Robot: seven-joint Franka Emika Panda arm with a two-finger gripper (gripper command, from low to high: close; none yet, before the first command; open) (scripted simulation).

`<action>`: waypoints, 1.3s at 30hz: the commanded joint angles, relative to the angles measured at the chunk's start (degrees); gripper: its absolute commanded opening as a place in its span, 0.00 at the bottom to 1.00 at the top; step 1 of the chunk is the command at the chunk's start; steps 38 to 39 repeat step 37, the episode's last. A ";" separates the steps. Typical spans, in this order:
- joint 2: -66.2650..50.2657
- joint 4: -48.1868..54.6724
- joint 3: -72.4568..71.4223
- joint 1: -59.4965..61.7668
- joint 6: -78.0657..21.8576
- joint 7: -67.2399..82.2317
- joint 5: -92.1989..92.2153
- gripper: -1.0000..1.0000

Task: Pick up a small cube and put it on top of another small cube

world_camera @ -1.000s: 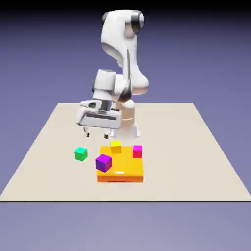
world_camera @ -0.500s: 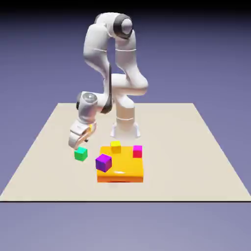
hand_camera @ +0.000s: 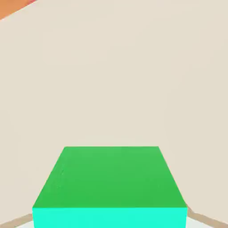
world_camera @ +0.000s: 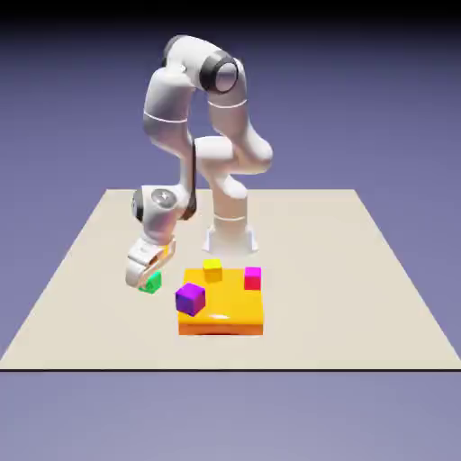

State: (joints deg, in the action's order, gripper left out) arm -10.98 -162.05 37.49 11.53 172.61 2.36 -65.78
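The small bright-green cube (world_camera: pixel 154 286) lies on the beige table at the exterior view's left of an orange slab, half hidden by my hand. My gripper (world_camera: pixel 145 275) has come down tilted over it and is shut on it. In the hand view the green cube (hand_camera: pixel 111 178) fills the bottom middle, large, with a pale sliver of a fingertip (hand_camera: pixel 211 221) showing at its lower corner. A purple cube (world_camera: pixel 190 298), a yellow cube (world_camera: pixel 212 268) and a magenta cube (world_camera: pixel 253 277) sit on the slab.
The flat orange slab (world_camera: pixel 230 312) lies just to the exterior view's right of the green cube; its corner shows as an orange patch (hand_camera: pixel 10 6) in the hand view. The robot's base (world_camera: pixel 229 236) stands behind the slab.
The arm swung toward the exterior view's left and lowered from above the slab's back edge onto the green cube. The jaws went from open to shut around it.
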 commanded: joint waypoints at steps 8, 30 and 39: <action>13.85 -4.39 -8.36 7.26 -10.79 10.52 8.77 0.00; 16.36 16.06 -8.52 -31.29 -40.25 0.29 43.91 0.00; 12.62 14.66 -8.11 -30.64 -35.15 0.64 44.31 1.00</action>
